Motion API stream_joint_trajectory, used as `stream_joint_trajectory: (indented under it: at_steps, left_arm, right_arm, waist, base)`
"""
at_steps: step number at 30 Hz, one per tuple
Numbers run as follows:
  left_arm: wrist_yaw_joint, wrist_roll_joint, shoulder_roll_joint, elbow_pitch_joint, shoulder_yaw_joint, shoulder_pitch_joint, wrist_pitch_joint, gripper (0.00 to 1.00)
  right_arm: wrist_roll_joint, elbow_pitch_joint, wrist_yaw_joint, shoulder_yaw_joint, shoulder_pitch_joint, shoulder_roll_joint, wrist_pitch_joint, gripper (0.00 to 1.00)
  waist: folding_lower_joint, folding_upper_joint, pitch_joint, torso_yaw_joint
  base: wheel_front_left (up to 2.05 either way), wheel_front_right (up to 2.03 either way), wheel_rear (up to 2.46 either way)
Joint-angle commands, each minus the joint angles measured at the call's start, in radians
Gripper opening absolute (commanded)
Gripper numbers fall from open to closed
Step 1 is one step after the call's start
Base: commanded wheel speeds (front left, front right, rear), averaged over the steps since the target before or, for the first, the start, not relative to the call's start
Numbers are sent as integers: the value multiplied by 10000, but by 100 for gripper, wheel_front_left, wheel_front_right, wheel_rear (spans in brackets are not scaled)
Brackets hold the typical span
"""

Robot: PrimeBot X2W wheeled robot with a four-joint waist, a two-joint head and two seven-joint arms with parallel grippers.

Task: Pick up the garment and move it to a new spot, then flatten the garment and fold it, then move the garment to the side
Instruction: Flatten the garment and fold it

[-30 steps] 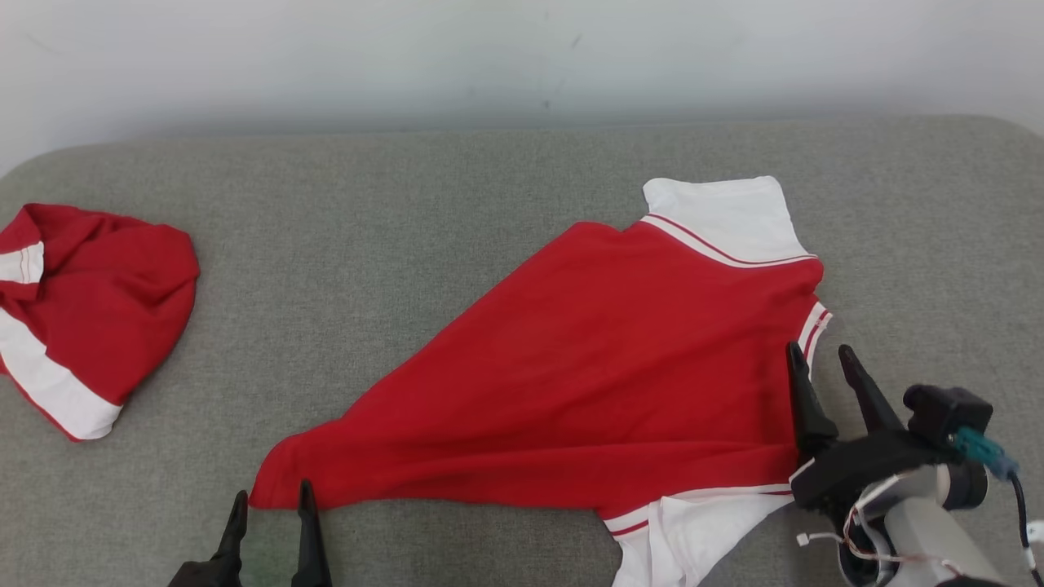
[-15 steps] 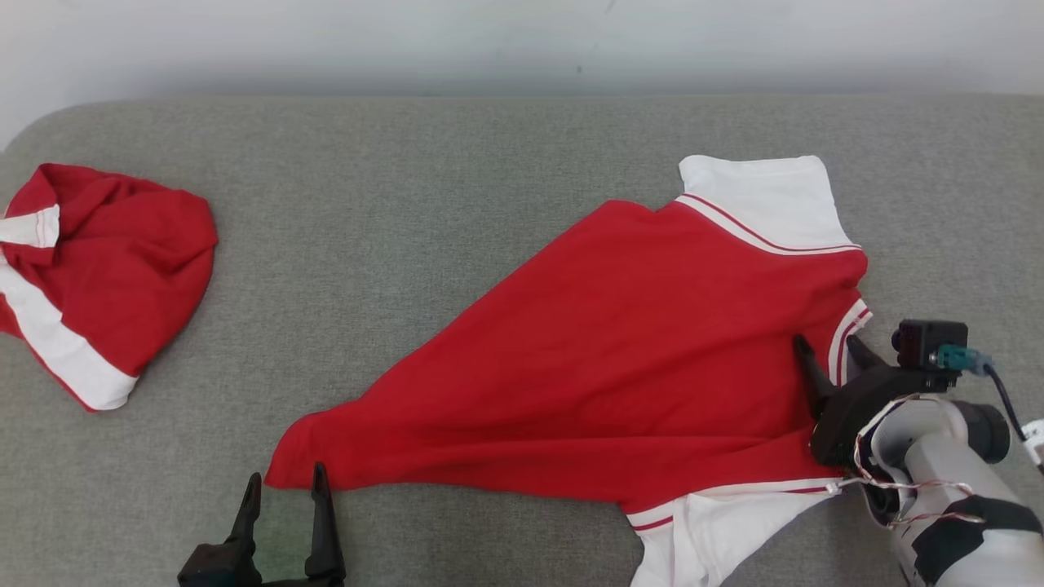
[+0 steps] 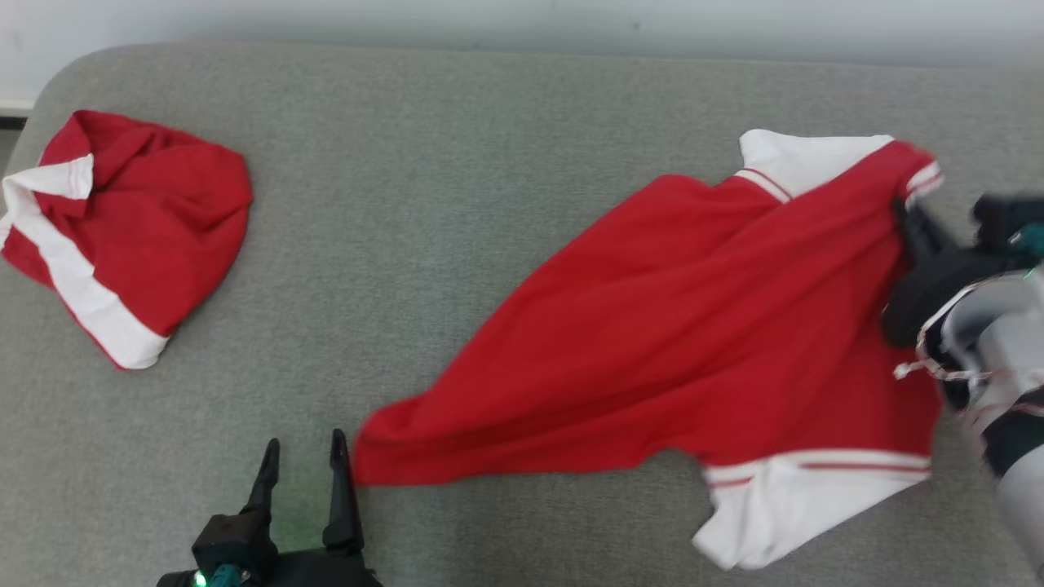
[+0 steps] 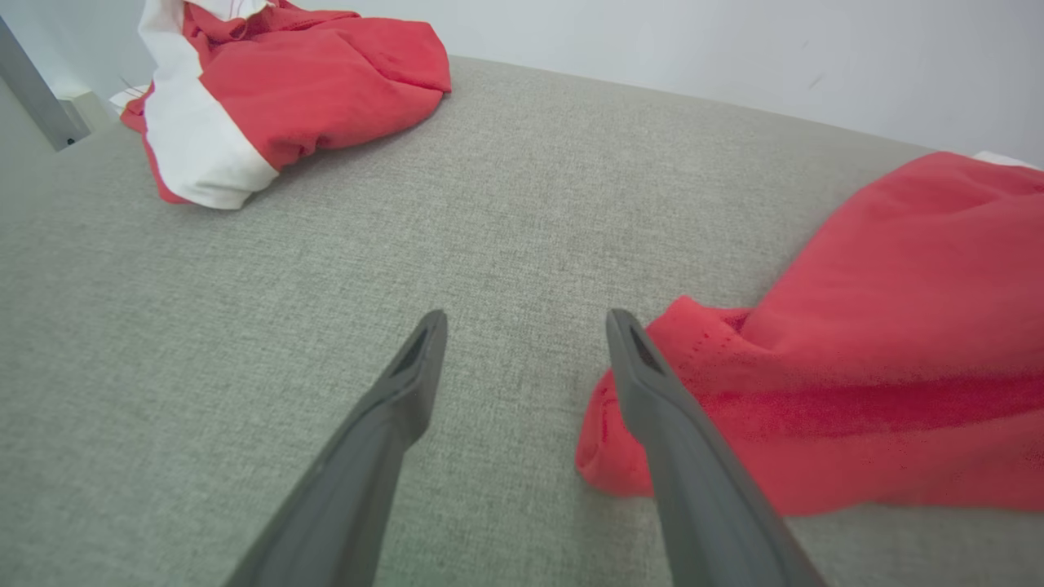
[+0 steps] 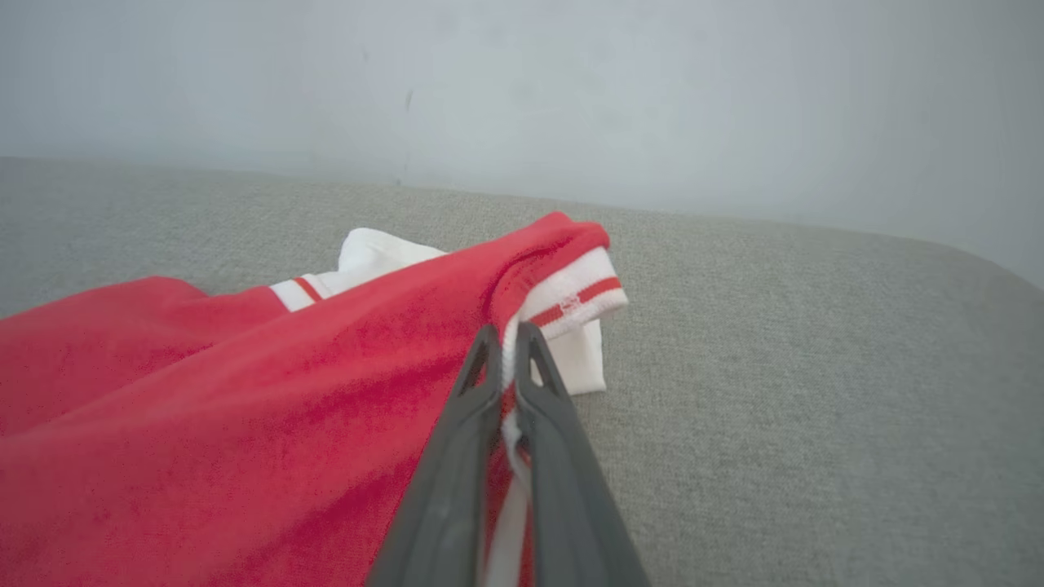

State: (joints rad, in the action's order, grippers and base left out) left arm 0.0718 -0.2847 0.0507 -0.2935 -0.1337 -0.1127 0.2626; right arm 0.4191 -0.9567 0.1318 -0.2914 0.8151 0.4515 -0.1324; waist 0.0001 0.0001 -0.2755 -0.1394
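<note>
Red garment (image 3: 669, 350) with white trim, spread rumpled on right of grey cushion (image 3: 457, 163).
Two garments, second garment (image 3: 122, 228) bunched far left; right gripper (image 5: 507, 333) pinching trim edge, left gripper (image 3: 304, 440) spread beside near corner.

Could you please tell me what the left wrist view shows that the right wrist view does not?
Left wrist view: the open left gripper beside the garment's red corner, and a second garment crumpled farther off. Right wrist view: the right gripper shut on the garment's striped white trim. Both: the red garment, grey surface, pale wall.
</note>
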Motion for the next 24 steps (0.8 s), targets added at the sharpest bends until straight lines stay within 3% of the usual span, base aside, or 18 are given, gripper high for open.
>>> stream_joint_trajectory:
  at_steps: [1,10,13,14,21,24]
  left_arm:
    - [49,-37,-6,27,-63,-138,34,100]
    - [164,-301,-6,173,-806,-405,34,100]
    - [248,-360,-3,187,-943,-384,34,100]
    - [261,-370,-4,173,-979,-359,34,100]
    - [245,-388,-4,-10,-886,-126,34,100]
    - [174,-288,5,-94,-697,-12,34,100]
  right_arm:
    - [-137,-89,-22,16,259,126,-136,0]
    - [-1503,-1201,-22,335,2274,770,-885,0]
    - [-1817,-1677,-22,847,2572,634,-1145,4]
    - [-1926,-1937,-22,933,2557,502,-1124,100]
    - [-1913,-2131,-22,1020,1992,-294,-1303,100]
    - [-1590,-1568,-22,1031,1409,-553,-1334,100]
  waist:
    - [-1,-1,-245,-321]
    - [-1,-1,-648,-1281]
    - [-1,-1,-651,-1369]
    - [-1,-1,-624,-1365]
    - [-1,-1,-94,-965]
    - [-1,-1,335,-600]
  base:
    - [0,0,0]
    - [0,0,0]
    - [0,0,0]
    - [0,0,0]
    - [0,0,0]
    - [0,0,0]
